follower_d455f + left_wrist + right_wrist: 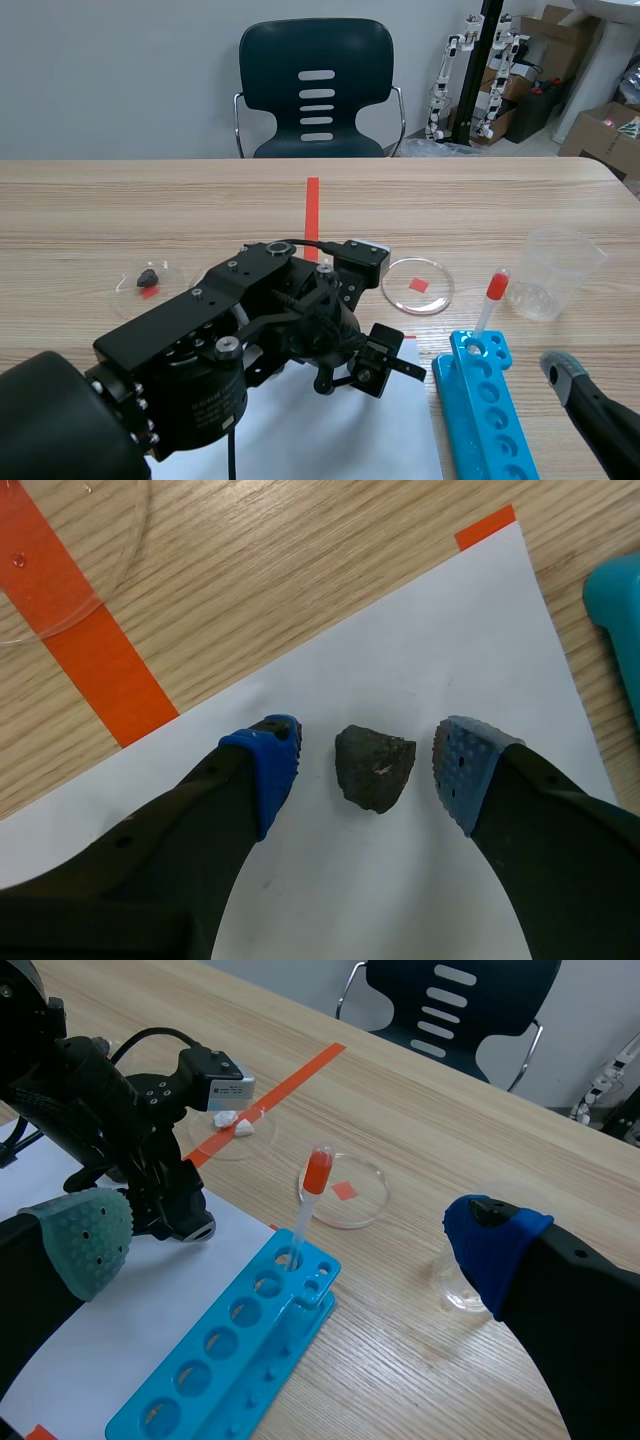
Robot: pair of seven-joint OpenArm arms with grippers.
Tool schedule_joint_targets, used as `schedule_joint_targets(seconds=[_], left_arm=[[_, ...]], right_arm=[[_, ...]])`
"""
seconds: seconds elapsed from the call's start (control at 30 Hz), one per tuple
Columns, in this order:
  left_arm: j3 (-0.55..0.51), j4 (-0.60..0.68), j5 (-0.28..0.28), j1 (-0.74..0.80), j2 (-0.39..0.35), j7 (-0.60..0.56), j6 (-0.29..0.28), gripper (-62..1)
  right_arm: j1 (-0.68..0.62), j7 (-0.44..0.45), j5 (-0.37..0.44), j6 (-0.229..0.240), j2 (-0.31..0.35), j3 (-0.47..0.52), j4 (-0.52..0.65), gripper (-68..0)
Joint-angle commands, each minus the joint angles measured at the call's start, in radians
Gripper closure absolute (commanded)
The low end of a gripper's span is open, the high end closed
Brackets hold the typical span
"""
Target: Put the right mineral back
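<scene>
Left gripper (pixel 367 770) is low over the paper (pixel 430 650), fingers partly open, one blue pad (pixel 272 765) on each side of the mineral (pixel 375 770). It's a dark, rough lump lying on the white sheet, right in the gap. A strip of paper shows on both sides of it, so neither pad is touching.

Ahead of that gripper an orange tape line (pixel 100 670) meets the paper's edge, and the clear middle dish (pixel 110 540) sits over the tape. The right wrist view shows white bits (pixel 232 1122) in that dish, two I think, though they're small from here. They lie just beyond the left arm (pixel 110 1110).

Right gripper (pixel 290 1245) is open too, pads well apart, nothing between them. Ahead of it lies the blue rack (pixel 230 1360) with a red-capped dropper (pixel 308 1205) standing in its far end. Past the rack is the right dish (pixel 345 1192), clear, over an orange square. A clear cup (pixel 460 1280) stands beside it, partly hidden by the right finger.

In the scene view the left arm comes in from the left, and its bulk hides both the mineral and its own fingers. The left dish (pixel 170 285) is well apart at the left, with a small dark stone (pixel 148 273) in it. A chair (pixel 317 85) stands across the table (pixel 480 200).
</scene>
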Motion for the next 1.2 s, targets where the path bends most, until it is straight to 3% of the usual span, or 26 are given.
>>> schedule_joint_targets(seconds=[0.0, 0.07, 0.27, 0.57, 1.17], left_arm=[[-0.006, 0.016, -0.003, -0.006, 0.008, -0.010, 0.001, -31.8], [-0.006, 0.016, -0.003, -0.006, 0.008, -0.012, 0.000, -32.2], [-0.006, 0.016, -0.003, -0.006, 0.008, -0.019, 0.001, -50.3], [-0.019, 0.039, -0.007, 0.037, -0.007, -0.140, -0.003, -62.3], [-0.019, 0.334, -0.007, 0.158, -0.155, -0.212, -0.003, -62.3]], right_arm=[[0.006, 0.015, 0.010, -0.001, 0.008, 0.002, 0.014, -67.9], [0.006, 0.015, 0.010, -0.001, 0.008, 0.002, 0.014, -67.9], [0.006, 0.015, 0.010, -0.001, 0.008, 0.002, 0.014, -67.9], [0.006, 0.014, 0.010, -0.001, 0.008, 0.002, 0.014, -67.9], [0.006, 0.014, 0.010, -0.001, 0.008, 0.002, 0.014, -67.9]])
